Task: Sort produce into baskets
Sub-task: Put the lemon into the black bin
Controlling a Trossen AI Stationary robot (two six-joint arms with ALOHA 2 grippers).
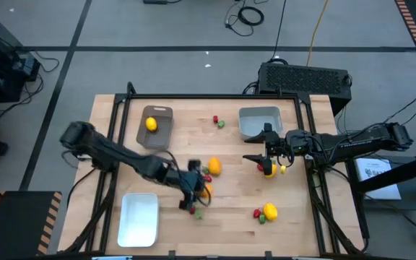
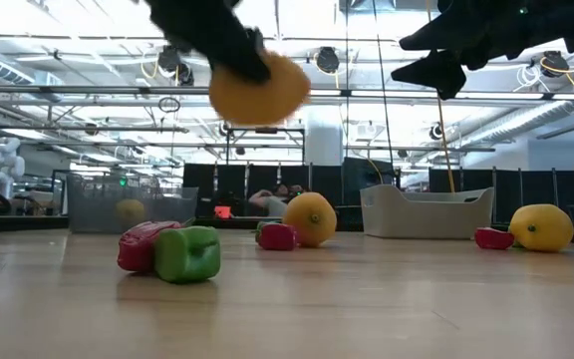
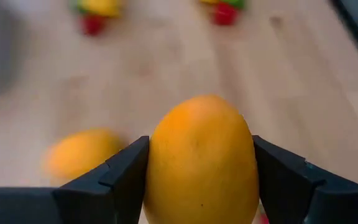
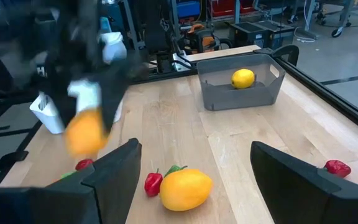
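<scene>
White basket (image 1: pixel 138 220) sits at the counter's near-left corner, empty as far as I can see, with the brown-grey basket (image 1: pixel 156 127) beyond it holding one yellow fruit (image 1: pixel 151 124). To the right of both the left claw (image 3: pixel 199 168) is clamped on an orange fruit (image 3: pixel 201 162), its long axis running out between the fingers, lifted clear of the wooden counter (image 1: pixel 230 195) — the low view shows it hanging in the air. From there both left-hand baskets lie near; the white one seems the shorter reach, with bare boards in between. A red piece (image 2: pixel 140 246) and a green piece (image 2: pixel 187 253) lie just under the claw, and a second orange fruit (image 1: pixel 214 167) is beside it. Further right, the right claw (image 1: pixel 268 160) hovers with its fingers apart over a yellow fruit (image 4: pixel 185 189) and a red piece — the grey-blue basket (image 1: pixel 259 123) is right behind it. Another yellow fruit (image 1: pixel 269 211) waits toward the near edge.
</scene>
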